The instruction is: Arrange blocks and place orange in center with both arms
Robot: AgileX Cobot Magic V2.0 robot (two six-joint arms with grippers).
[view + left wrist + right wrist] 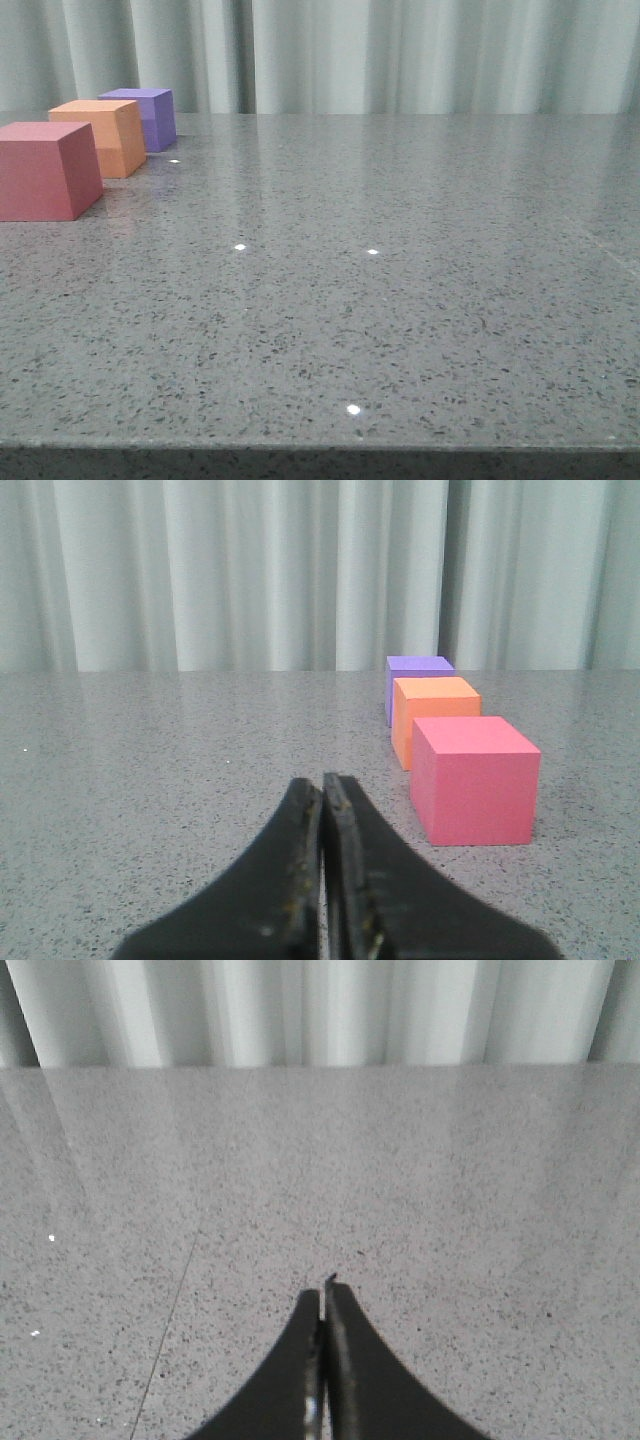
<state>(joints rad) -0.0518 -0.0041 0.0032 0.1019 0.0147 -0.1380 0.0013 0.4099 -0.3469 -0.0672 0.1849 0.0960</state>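
The left gripper [322, 785] has its 2 dark fingers pressed together with nothing between them, seen only in the left wrist view, where it hovers low over the grey speckled table [150, 780]. The right gripper [323, 1295] is likewise closed on nothing, its fingertips meeting at a thin seam above bare tabletop. Neither gripper appears in the front view.

Ahead of the left gripper and off to its right side stand the 3 blocks in a row running away from it. The red cube [475, 780] is the closest to the fingers, clear of them and not touching. Just behind it sits the orange cube [433, 715], and behind that the purple cube [417, 680], partly hidden by the orange one. Whether the cubes touch one another cannot be told from this view.

In the front view the same row lies at the far left of the table: the red cube [45, 170] nearest, the orange cube [100, 137] beyond it and slightly right, the purple cube [143, 117] farthest. The orange cube is thus between the other 2. All 3 rest flat and upright on the surface. Pale pleated curtains [400, 55] hang behind the table's far edge. No block shows in the right wrist view.
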